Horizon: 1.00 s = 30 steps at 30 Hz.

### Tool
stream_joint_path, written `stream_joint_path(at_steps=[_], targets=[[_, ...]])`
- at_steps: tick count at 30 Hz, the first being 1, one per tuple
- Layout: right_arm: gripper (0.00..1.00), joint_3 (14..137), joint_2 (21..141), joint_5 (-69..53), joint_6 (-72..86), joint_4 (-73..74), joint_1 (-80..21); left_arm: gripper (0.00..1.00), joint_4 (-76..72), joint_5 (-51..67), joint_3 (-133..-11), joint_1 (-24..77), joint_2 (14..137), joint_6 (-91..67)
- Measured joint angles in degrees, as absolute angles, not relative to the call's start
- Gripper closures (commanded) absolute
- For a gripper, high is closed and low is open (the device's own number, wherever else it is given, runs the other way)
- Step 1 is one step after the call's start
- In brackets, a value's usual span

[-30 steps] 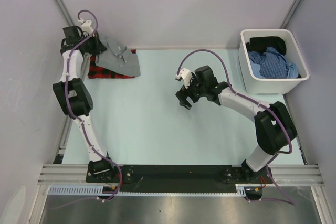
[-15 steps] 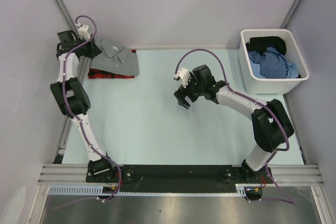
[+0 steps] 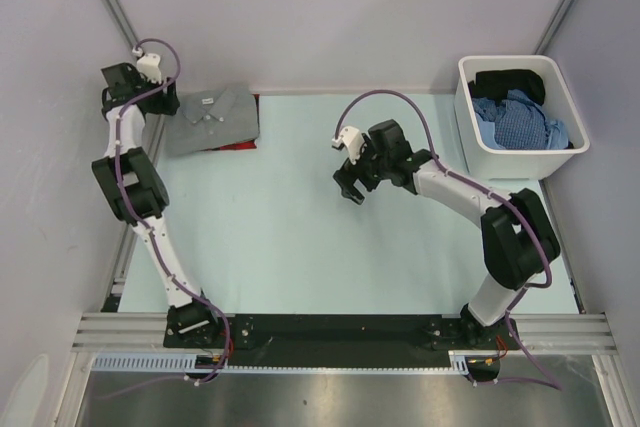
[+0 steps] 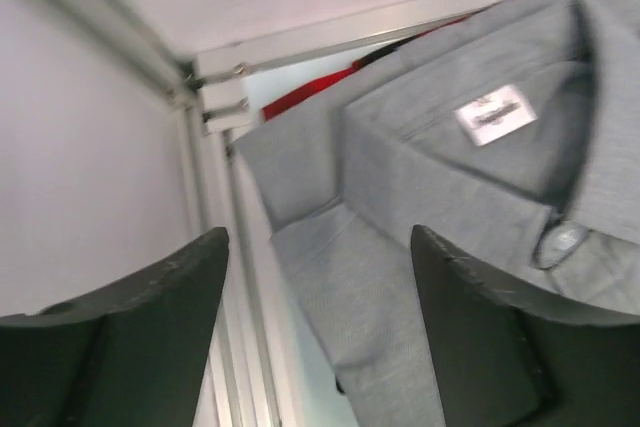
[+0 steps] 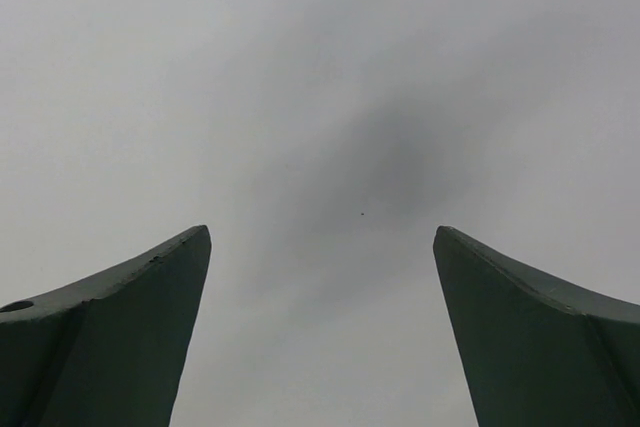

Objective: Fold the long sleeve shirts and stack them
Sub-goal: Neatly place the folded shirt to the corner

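Note:
The grey long sleeve shirt (image 3: 212, 119) lies folded at the table's back left, collar and white label (image 4: 497, 115) up. It rests on the red-and-black plaid shirt (image 3: 240, 144), of which only a thin red edge (image 4: 320, 87) shows. My left gripper (image 3: 165, 104) hovers at the grey shirt's left edge. It is open and holds nothing, and the shirt's folded edge (image 4: 400, 277) lies beneath the gap (image 4: 320, 247). My right gripper (image 3: 350, 187) hangs open over the bare mid table, and nothing lies between its fingers (image 5: 322, 232).
A white bin (image 3: 505, 161) at the back right holds blue and black clothes (image 3: 520, 117). The enclosure's side wall and metal frame rail (image 4: 215, 247) run close to my left gripper. Pale table surface (image 3: 300, 247) spreads between the arms.
My left gripper has opened and let go of the grey shirt, which has settled flat on the plaid one. The left wrist has drawn back toward the left wall. The right arm has barely shifted.

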<state>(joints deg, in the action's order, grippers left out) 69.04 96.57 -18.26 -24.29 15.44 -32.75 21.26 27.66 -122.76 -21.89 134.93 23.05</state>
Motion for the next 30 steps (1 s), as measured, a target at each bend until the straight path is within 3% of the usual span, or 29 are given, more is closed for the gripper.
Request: stream_joint_path(at_steps=[3, 13, 19, 25, 30], targets=[[0.0, 69.3, 96.5, -18.2, -24.3, 15.6, -31.8, 0.01, 20.1, 23.3, -120.2, -21.9, 133.2, 22.8], [0.0, 70.8, 93.2, -17.8, -22.5, 16.7, -26.1, 0.0, 28.0, 25.6, -114.3, -20.9, 118.7, 17.9], [0.0, 75.5, 91.2, -19.2, -17.4, 18.5, -17.2, 0.0, 35.6, 24.5, -112.4, -11.7, 109.1, 17.4], [0.0, 75.5, 88.0, -20.4, -14.7, 23.0, -10.0, 0.01, 36.6, 24.1, -94.7, 3.3, 96.1, 15.9], [0.0, 66.6, 79.8, -20.9, -14.3, 25.8, -10.3, 0.0, 36.1, 22.5, -77.2, 8.2, 87.0, 12.6]])
